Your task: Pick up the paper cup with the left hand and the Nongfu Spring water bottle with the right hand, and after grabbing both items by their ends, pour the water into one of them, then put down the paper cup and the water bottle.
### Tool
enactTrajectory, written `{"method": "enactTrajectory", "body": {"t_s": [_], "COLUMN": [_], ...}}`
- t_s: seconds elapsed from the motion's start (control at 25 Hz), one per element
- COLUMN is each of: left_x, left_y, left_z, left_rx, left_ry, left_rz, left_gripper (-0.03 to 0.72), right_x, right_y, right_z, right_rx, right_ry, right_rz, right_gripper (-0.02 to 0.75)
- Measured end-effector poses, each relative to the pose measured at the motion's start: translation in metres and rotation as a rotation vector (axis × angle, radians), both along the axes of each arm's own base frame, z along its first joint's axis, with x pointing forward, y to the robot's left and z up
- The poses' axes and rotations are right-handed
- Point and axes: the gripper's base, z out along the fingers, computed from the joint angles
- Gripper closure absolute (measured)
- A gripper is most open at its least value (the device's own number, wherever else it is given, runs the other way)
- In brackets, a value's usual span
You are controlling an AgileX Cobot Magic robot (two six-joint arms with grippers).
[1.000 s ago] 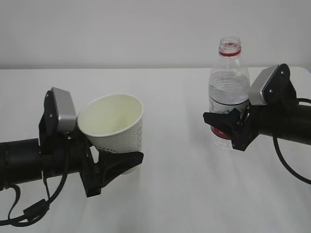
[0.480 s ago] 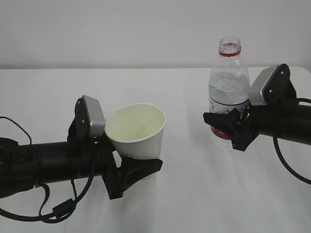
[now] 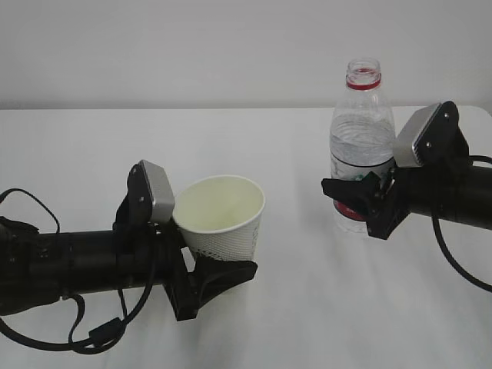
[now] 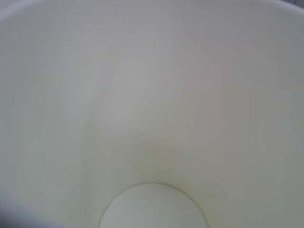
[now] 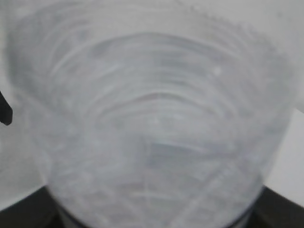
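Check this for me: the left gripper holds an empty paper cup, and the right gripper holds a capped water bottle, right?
Not quite. The water bottle has no cap; the exterior view shows its open mouth. The rest stands: left gripper holds the empty paper cup, right gripper the bottle.

Looks like a lab or test bench, probably: bare white table [image 3: 269, 330], blank white wall [image 3: 192, 46], two black robot arms.

Both arms are matte black cylinders ending in angular black plastic jaw pieces. The left hand [image 3: 211, 278] carries a grey rectangular block with rounded corners on its wrist, as does the right hand [image 3: 361, 201]. Thin black cables loop beneath and behind each arm
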Motion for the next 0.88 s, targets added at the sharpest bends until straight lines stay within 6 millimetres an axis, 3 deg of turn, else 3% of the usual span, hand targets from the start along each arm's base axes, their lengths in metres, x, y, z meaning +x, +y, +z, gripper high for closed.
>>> {"method": "enactTrajectory", "body": {"t_s": [0.88], "left_x": [-0.0066], "left_y": [-0.0092], "left_z": [-0.0018], "left_rx": [0.025], "left_ry": [0.004], "left_rz": [-0.036], "left_gripper": [0.142], "right_x": [0.0001], "right_y": [-0.0006], "right_z": [-0.001], "right_rx": [-0.025], "right_ry": [-0.009], "right_rz": [0.001], "right_gripper": [0.247]}}
